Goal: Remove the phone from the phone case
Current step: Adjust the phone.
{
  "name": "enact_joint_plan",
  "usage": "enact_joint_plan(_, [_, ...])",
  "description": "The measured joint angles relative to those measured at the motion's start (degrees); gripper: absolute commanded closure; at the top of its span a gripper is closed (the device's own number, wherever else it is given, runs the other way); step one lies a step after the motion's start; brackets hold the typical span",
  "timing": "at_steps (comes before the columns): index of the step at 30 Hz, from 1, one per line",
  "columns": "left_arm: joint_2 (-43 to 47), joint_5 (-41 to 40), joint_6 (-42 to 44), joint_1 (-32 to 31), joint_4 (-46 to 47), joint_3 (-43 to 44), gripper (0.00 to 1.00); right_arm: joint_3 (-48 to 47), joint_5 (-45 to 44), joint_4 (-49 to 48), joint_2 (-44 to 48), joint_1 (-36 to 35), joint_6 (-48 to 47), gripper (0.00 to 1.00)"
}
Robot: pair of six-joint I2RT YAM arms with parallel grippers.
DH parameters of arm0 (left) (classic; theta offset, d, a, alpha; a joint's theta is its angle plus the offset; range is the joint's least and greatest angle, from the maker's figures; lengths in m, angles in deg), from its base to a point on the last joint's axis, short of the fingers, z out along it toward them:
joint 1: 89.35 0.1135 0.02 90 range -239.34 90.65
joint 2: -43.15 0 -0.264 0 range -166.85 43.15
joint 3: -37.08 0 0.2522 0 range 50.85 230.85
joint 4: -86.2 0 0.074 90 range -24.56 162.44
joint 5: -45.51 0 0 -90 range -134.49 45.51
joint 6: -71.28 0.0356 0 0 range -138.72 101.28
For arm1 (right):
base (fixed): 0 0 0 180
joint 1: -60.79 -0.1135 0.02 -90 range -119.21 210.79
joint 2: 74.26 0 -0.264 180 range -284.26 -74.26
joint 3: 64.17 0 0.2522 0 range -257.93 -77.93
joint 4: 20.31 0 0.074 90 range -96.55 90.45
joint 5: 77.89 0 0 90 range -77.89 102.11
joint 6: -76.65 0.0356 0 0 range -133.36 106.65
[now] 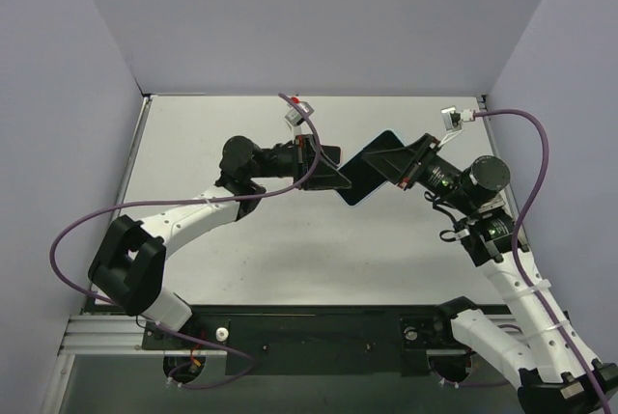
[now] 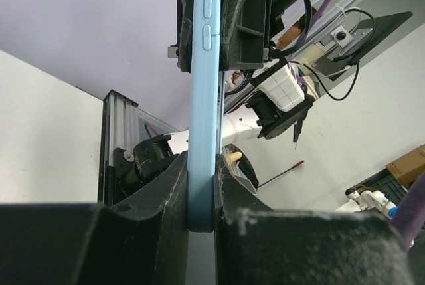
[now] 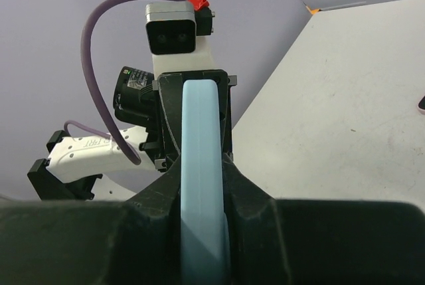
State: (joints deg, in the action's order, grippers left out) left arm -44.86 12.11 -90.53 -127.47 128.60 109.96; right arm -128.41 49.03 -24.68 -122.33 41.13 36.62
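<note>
The phone point(image 1: 374, 171), dark screen up, sits in a light-blue phone case point(image 1: 359, 201) and hangs in the air over the middle of the table, held from both ends. My left gripper point(image 1: 337, 174) is shut on its left end; in the left wrist view the jaws point(image 2: 201, 195) pinch the case's blue edge point(image 2: 204, 92), with the side buttons above. My right gripper point(image 1: 402, 169) is shut on the right end; in the right wrist view its jaws point(image 3: 204, 185) clamp the blue edge point(image 3: 201, 139). The phone is still inside the case.
The white table point(image 1: 241, 250) lies below, with grey walls on three sides. Beyond the table, the left wrist view shows a red-handled tool point(image 2: 284, 171) and a cardboard box point(image 2: 408, 164). A small dark object with a pink edge point(image 3: 422, 104) lies at the right edge of the right wrist view.
</note>
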Motion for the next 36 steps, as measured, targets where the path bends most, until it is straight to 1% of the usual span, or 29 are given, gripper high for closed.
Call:
enact_joint_plan(2, [0.22, -0.02, 0.07, -0.09, 0.42, 0.0, 1.0, 0.0, 0.02, -0.2, 0.33, 0.0, 0.13, 0.83])
enact_joint_plan(3, [0.24, -0.17, 0.31, -0.15, 0.59, 0.0, 1.0, 0.09, -0.15, -0.26, 0.46, 0.04, 0.15, 0.84])
enact_joint_plan(4, [0.24, -0.24, 0.39, -0.2, 0.68, 0.0, 1.0, 0.24, -0.2, -0.35, 0.57, 0.13, 0.42, 0.9])
enact_joint_plan(5, [0.24, -0.31, 0.35, -0.26, 0.68, 0.0, 1.0, 0.46, -0.2, -0.57, 0.66, 0.22, 0.61, 1.0])
enact_joint_plan(7, [0.24, -0.24, -0.72, -0.31, 0.68, -0.04, 1.0, 1.22, 0.48, -1.99, 0.9, 0.5, 1.14, 1.0])
enact_joint_plan(9, [0.24, -0.24, -1.31, -0.35, 1.18, -0.07, 0.78, 1.4, 0.94, -2.78, 0.94, 0.55, 1.31, 1.0])
enact_joint_plan(10, [0.24, -0.26, -1.29, -0.37, 1.31, -0.04, 0.6, 1.51, 1.09, -3.32, 0.94, 0.59, 1.46, 1.0])
enact_joint_plan(11, [0.35, -0.42, -0.9, -0.35, 1.07, -0.07, 0.55, 1.73, 1.14, -3.8, 0.92, 0.59, 1.7, 1.0])
enact_joint_plan(12, [0.72, -0.76, 0.07, -0.35, -0.07, -0.07, 0.45, 1.97, 0.96, -4.13, 0.9, 0.61, 2.08, 1.0])
enact_joint_plan(13, [1.31, -1.92, 1.79, -0.42, -1.62, -0.17, 0.43, 2.16, 0.48, -4.09, 0.81, 0.66, 2.34, 1.0])
enact_joint_plan(15, [4.39, -5.64, 7.63, -0.81, -7.32, -1.03, 0.4, 2.36, -0.11, -3.8, 0.2, 0.85, 2.99, 1.0])
enact_joint_plan(17, [9.29, -10.71, 13.42, -1.2, -15.13, -2.29, 0.4, 2.36, -0.5, -3.82, -0.81, 0.9, 4.61, 1.0])
enact_joint_plan(20, [17.18, -19.52, 19.78, -1.57, -27.32, -4.74, 0.48, 2.01, -0.09, -3.28, -1.81, 0.55, 6.54, 1.0])
enact_joint_plan(21, [20.17, -23.58, 21.53, -1.53, -31.89, -5.46, 0.48, 1.51, -0.09, -2.58, -2.36, 0.55, 6.75, 1.0])
enact_joint_plan(22, [22.71, -26.71, 22.67, -1.51, -35.26, -5.95, 0.47, 0.39, -0.13, -1.14, -3.23, 0.61, 6.73, 1.0])
enact_joint_plan(23, [26.1, -32.11, 23.85, -1.53, -39.76, -6.58, 0.41, -0.76, -0.31, 0.37, -4.15, 0.66, 6.12, 1.0])
enact_joint_plan(25, [32.98, -40.94, 25.18, -1.53, -45.44, -8.31, 0.37, -4.57, -1.07, 5.73, -6.69, 1.09, 4.33, 1.0])
enact_joint_plan(28, [41.66, -50.07, 25.31, -1.51, -51.1, -11.21, 0.36, -7.45, -1.51, 9.29, -8.9, 1.6, 2.4, 1.0])
enact_joint_plan(30, [44.76, -52.96, 24.85, -1.51, -53.05, -12.17, 0.35, -8.15, -0.48, 9.22, -10.1, 1.84, 2.43, 1.0])
enact_joint_plan(32, [45.38, -53.11, 23.98, -1.51, -53.18, -12.31, 0.35, -8.11, 1.14, 7.58, -11.37, 1.9, 3.87, 1.0])
enact_joint_plan(36, [42.27, -49.64, 21.79, -1.55, -51.95, -12.7, 0.35, -4.59, 3.96, -3.48, -13.25, 1.95, 11.19, 1.0])
